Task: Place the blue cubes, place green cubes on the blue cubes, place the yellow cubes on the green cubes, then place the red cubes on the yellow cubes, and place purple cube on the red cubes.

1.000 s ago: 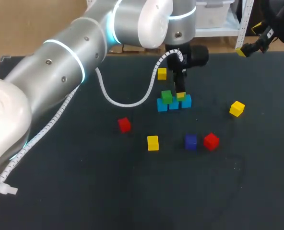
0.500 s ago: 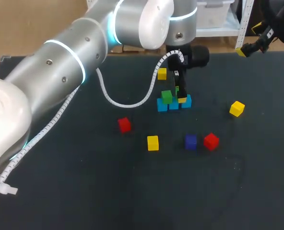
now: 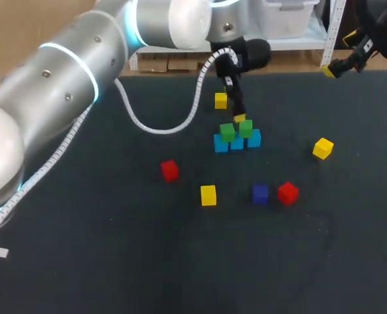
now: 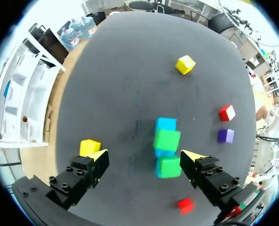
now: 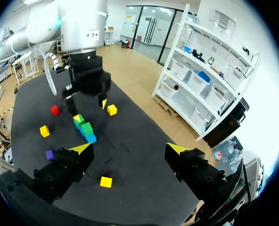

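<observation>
Left wrist view: left gripper [image 4: 143, 157] is hovering wide open, empty, over small green cubes [image 4: 167, 140].
Right gripper [image 5: 130, 149]: is gaping, holding nothing.

Table [image 3: 115, 261] is lit evenly and diffusely from overhead. The dark mat is rendered matte, and shadows under the cube cluster [image 3: 236, 136] are barely made out. Soft highlights are picked up on the left arm [image 3: 56, 85] shell, with its light rings glowing. Both wrist views are blown out bright toward the rim.
</observation>
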